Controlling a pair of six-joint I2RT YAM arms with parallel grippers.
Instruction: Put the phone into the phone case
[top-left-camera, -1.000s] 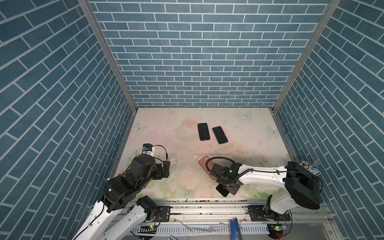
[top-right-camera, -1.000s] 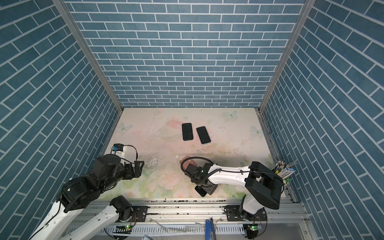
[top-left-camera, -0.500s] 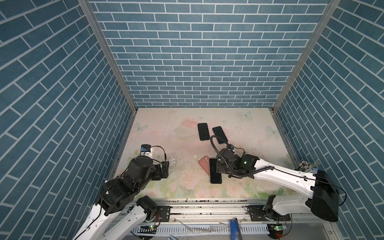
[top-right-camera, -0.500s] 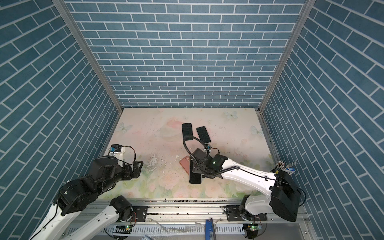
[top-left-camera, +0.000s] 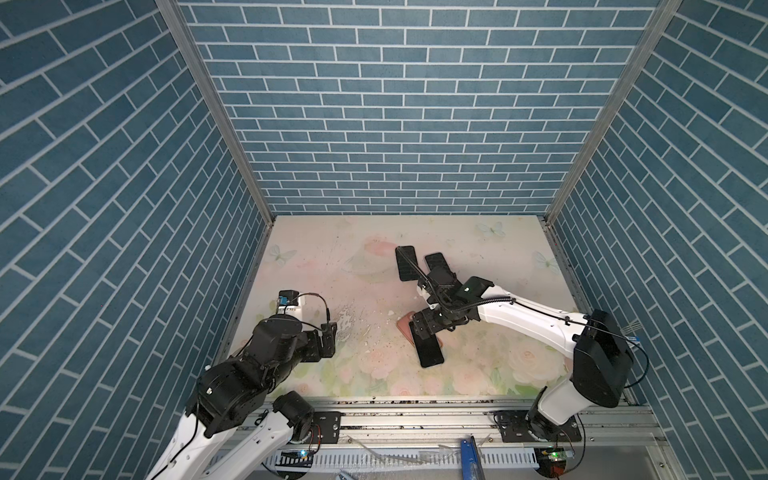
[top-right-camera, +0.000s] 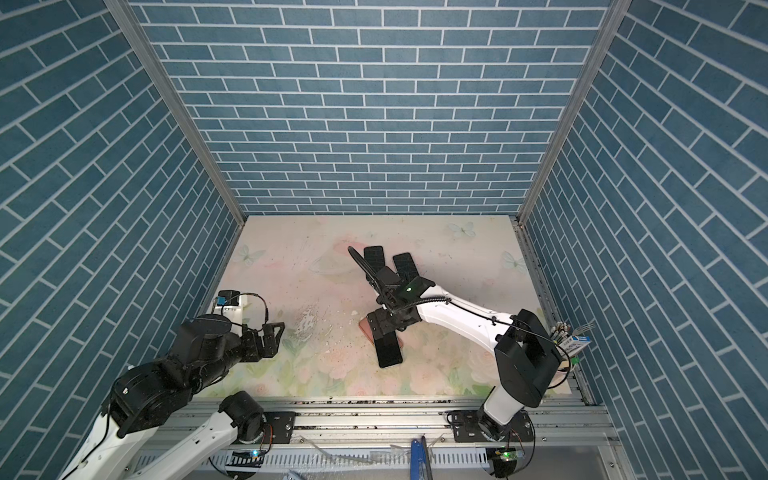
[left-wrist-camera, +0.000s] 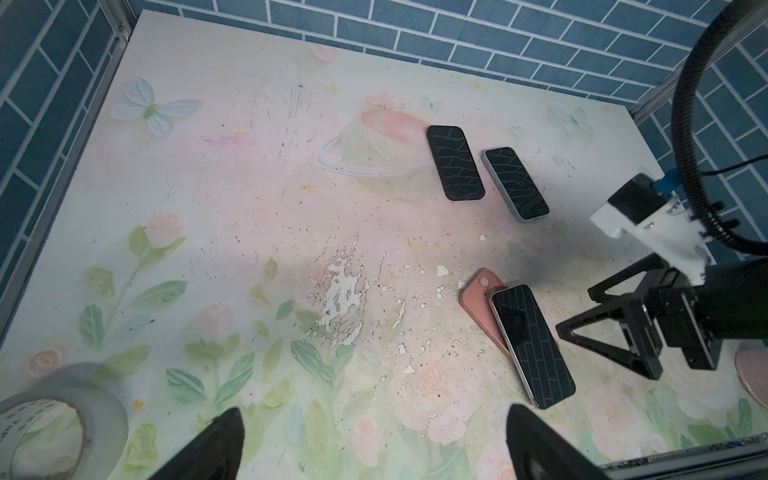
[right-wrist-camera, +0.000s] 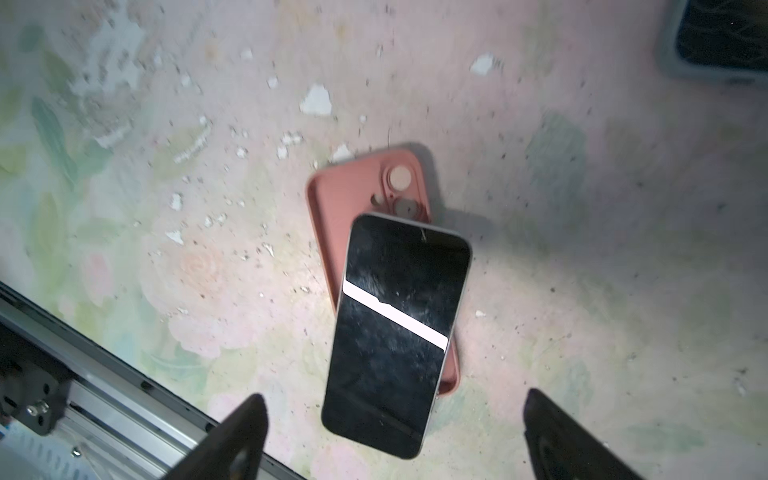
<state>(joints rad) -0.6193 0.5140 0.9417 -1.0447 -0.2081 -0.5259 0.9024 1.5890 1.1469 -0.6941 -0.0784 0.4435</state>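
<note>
Room: blue brick-pattern walls (top-left-camera: 399, 124) on three sides, with aluminium corner posts. An aluminium rail runs along the near edge.

Surface: the table (top-left-camera: 332, 257) has a pale floral print of pink roses, green leaves and butterflies. The print is scuffed and flaked to white left of centre in both top views.

Task things: the salmon-pink phone case (right-wrist-camera: 353, 191) lies open side up, lower centre in both top views. The phone (right-wrist-camera: 395, 332) lies screen up and askew across it, not seated. Its near end overhangs onto the table.

Right gripper (left-wrist-camera: 582, 311): jaws spread wide above the phone, holding nothing.
Left gripper (left-wrist-camera: 376, 415): jaws wide and empty, lower left in both top views, well apart from the phone.

Also there: two dark phones (top-left-camera: 406, 262) side by side toward the back, both in cases. A tape roll (left-wrist-camera: 62, 407) sits near the left gripper.

Writing: the lettering inside the tape roll's core is too blurred to read.
</note>
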